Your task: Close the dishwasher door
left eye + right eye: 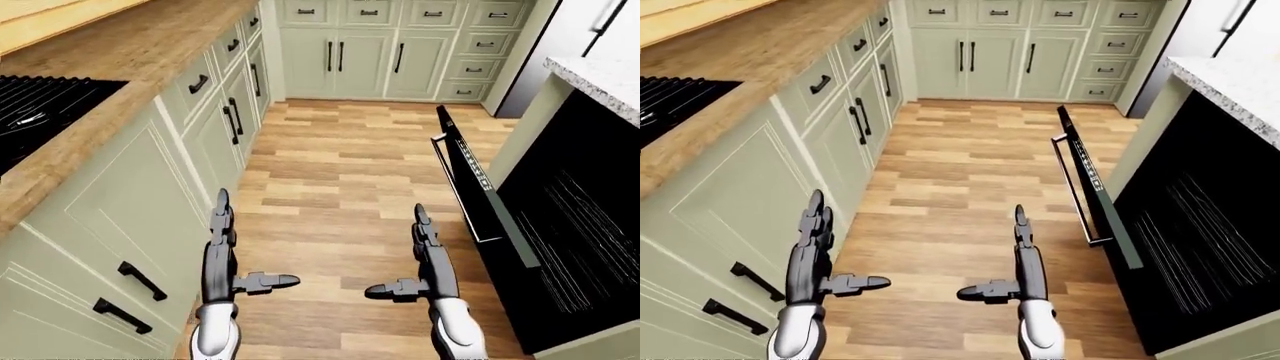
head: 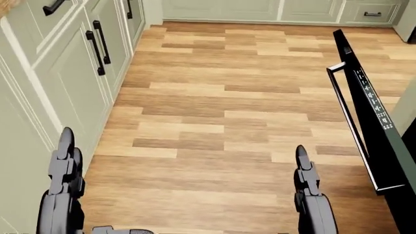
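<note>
I see the dishwasher door (image 1: 480, 191) hanging open at the right of the left-eye view, its handle (image 1: 455, 187) facing the floor (image 1: 340, 172), while my left robot hand (image 1: 225, 251) and right robot hand (image 1: 425, 255) hover spread wide, empty, well apart from it.

Floor of warm brown wood planks (image 1: 340, 172): smooth, faint sheen. Long bench top of matt brown wood grain (image 1: 130, 52). Sage-green painted panel cabinets (image 1: 110, 217): matt, with black bar handles. Open black dishwasher door (image 1: 1092, 196): smooth, slightly glossy, thin metal-looking handle. Speckled pale stone bench top (image 1: 600, 79). Both dark hands look matt plastic.
</note>
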Controlling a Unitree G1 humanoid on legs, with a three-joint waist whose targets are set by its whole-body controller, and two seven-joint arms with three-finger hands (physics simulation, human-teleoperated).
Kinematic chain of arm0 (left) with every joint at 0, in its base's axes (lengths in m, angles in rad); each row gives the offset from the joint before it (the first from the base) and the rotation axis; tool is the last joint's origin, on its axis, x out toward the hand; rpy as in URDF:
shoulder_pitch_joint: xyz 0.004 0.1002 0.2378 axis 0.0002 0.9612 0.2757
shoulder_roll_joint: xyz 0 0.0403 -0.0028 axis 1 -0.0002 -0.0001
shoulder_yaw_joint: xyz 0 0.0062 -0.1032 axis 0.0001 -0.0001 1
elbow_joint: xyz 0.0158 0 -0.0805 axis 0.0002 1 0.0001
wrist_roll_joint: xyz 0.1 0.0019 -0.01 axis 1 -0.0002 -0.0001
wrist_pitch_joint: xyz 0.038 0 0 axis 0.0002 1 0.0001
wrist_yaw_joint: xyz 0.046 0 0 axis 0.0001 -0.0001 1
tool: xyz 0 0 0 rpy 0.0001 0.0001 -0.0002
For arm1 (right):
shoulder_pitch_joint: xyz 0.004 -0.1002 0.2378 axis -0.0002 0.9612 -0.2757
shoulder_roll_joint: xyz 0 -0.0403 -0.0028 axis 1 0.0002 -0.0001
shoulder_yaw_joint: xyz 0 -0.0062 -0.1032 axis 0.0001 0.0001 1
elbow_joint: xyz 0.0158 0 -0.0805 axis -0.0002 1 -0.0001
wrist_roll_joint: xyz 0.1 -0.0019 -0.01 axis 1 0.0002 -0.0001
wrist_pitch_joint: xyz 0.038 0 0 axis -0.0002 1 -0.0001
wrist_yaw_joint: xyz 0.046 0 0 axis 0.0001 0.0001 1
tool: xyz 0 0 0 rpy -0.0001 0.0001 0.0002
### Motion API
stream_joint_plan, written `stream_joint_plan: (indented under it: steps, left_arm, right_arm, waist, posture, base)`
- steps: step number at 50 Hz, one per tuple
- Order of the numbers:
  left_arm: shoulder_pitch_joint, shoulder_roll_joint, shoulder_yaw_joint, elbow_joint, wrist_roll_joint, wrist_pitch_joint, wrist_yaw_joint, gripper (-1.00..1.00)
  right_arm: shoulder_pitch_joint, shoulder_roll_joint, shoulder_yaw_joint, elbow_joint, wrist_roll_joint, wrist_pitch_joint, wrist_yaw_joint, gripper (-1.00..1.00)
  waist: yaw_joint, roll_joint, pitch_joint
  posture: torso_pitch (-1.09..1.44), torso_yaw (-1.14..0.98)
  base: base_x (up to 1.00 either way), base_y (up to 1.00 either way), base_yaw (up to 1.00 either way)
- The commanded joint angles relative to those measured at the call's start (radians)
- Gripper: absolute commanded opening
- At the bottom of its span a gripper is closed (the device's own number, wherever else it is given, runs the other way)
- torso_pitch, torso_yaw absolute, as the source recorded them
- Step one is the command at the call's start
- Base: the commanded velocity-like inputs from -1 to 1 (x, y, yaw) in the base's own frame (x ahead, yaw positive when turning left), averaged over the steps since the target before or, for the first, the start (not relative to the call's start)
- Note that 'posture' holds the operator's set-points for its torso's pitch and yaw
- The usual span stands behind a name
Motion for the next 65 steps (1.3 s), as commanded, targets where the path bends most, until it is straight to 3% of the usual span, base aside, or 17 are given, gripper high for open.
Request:
stream_joint_plan:
  steps: [1, 6, 9, 23, 27, 28, 32, 36, 39, 41, 42, 51, 54, 56, 57, 61, 65]
  left_arm:
    - [-0.018, -0.002, -0.007, -0.048, 0.000, -0.034, -0.002, 1.00]
    - [-0.015, -0.002, -0.007, -0.055, -0.001, -0.031, -0.003, 1.00]
    - [-0.016, -0.003, -0.008, -0.049, 0.001, -0.035, -0.002, 1.00]
    - [-0.006, -0.005, -0.015, -0.059, 0.004, -0.036, -0.002, 1.00]
    - [-0.006, -0.003, -0.009, -0.070, -0.001, -0.029, -0.004, 1.00]
    - [-0.006, -0.003, -0.010, -0.067, 0.000, -0.031, -0.004, 1.00]
    - [-0.005, -0.003, -0.008, -0.075, -0.002, -0.027, -0.005, 1.00]
    - [-0.002, -0.003, -0.009, -0.080, 0.000, -0.026, -0.005, 1.00]
    - [-0.003, -0.004, -0.009, -0.077, 0.001, -0.028, -0.004, 1.00]
    - [-0.002, -0.003, -0.008, -0.081, 0.001, -0.026, -0.005, 1.00]
    - [0.000, -0.004, -0.009, -0.086, -0.001, -0.024, -0.006, 1.00]
    - [0.000, -0.005, -0.010, -0.084, -0.001, -0.024, -0.006, 1.00]
    - [0.001, -0.002, -0.005, -0.100, -0.008, -0.012, -0.010, 1.00]
    - [0.002, -0.003, -0.006, -0.095, -0.006, -0.018, -0.009, 1.00]
    - [0.006, -0.004, -0.008, -0.099, -0.004, -0.018, -0.009, 1.00]
    - [0.003, -0.004, -0.007, -0.097, -0.004, -0.017, -0.009, 1.00]
    - [0.002, -0.004, -0.005, -0.097, -0.005, -0.016, -0.009, 1.00]
  right_arm:
    - [-0.017, -0.005, -0.007, -0.045, -0.001, -0.036, -0.008, 1.00]
    - [-0.018, -0.004, -0.006, -0.044, -0.002, -0.035, -0.010, 1.00]
    - [-0.017, -0.005, -0.007, -0.046, -0.001, -0.035, -0.009, 1.00]
    - [-0.019, -0.005, -0.009, -0.046, 0.003, -0.033, -0.008, 1.00]
    - [-0.021, -0.005, -0.009, -0.039, 0.002, -0.036, -0.009, 1.00]
    - [-0.024, -0.005, -0.011, -0.031, 0.007, -0.040, -0.007, 1.00]
    - [-0.022, -0.005, -0.008, -0.039, 0.004, -0.035, -0.007, 1.00]
    - [-0.022, -0.005, -0.008, -0.034, 0.004, -0.039, -0.008, 1.00]
    - [-0.021, -0.006, -0.010, -0.038, 0.006, -0.038, -0.006, 1.00]
    - [-0.019, -0.006, -0.010, -0.043, 0.006, -0.035, -0.005, 1.00]
    - [-0.020, -0.006, -0.011, -0.040, 0.007, -0.036, -0.006, 1.00]
    - [-0.024, -0.005, -0.011, -0.036, 0.012, -0.038, -0.004, 1.00]
    - [-0.027, -0.006, -0.012, -0.023, 0.011, -0.045, -0.006, 1.00]
    - [-0.028, -0.005, -0.009, -0.022, 0.009, -0.044, -0.007, 1.00]
    - [-0.026, -0.005, -0.009, -0.025, 0.009, -0.044, -0.007, 1.00]
    - [-0.025, -0.006, -0.010, -0.028, 0.010, -0.042, -0.006, 1.00]
    - [-0.023, -0.006, -0.011, -0.033, 0.010, -0.040, -0.006, 1.00]
  waist:
    - [-0.002, 0.007, -0.013]
    - [0.003, -0.050, -0.012]
    - [-0.002, -0.134, -0.032]
    - [-0.007, -0.021, -0.003]
    - [-0.008, 0.036, -0.006]
    - [0.005, -0.004, -0.003]
    - [-0.001, 0.018, -0.018]
    - [0.002, -0.009, -0.010]
    - [0.003, -0.061, -0.012]
    - [-0.003, -0.138, -0.033]
    - [-0.009, -0.104, -0.031]
    - [-0.008, -0.030, 0.006]
    - [-0.006, 0.003, 0.006]
    - [-0.002, 0.052, -0.012]
    - [0.011, 0.001, 0.002]
    - [0.003, 0.019, -0.018]
    - [0.005, -0.028, -0.005]
  posture:
    - [0.00, 0.00]
    - [0.00, 0.00]
    - [0.00, 0.00]
    - [0.00, 0.00]
    - [0.00, 0.00]
    - [0.00, 0.00]
    - [0.00, 0.00]
    - [0.00, 0.00]
    - [0.00, 0.00]
    - [0.00, 0.00]
    - [0.00, 0.00]
    - [0.00, 0.00]
    - [0.00, 0.00]
    - [0.00, 0.00]
    - [0.00, 0.00]
    - [0.00, 0.00]
    - [0.00, 0.00]
  base:
    - [0.00, -0.29, 0.00]
    - [0.00, -0.29, 0.00]
    - [0.00, -0.29, 0.00]
    - [0.00, -0.29, 0.00]
    - [0.00, -0.28, 0.00]
    - [0.00, -0.29, 0.00]
    - [0.00, -0.31, 0.00]
    - [0.00, -0.38, 0.00]
    - [0.00, -0.38, 0.00]
    - [0.00, -0.38, 0.00]
    - [0.00, -0.38, 0.00]
    - [0.00, -0.38, 0.00]
    - [0.00, -0.39, 0.00]
    - [0.00, -0.38, 0.00]
    - [0.00, -0.38, 0.00]
    - [0.00, -0.38, 0.00]
    - [0.00, -0.38, 0.00]
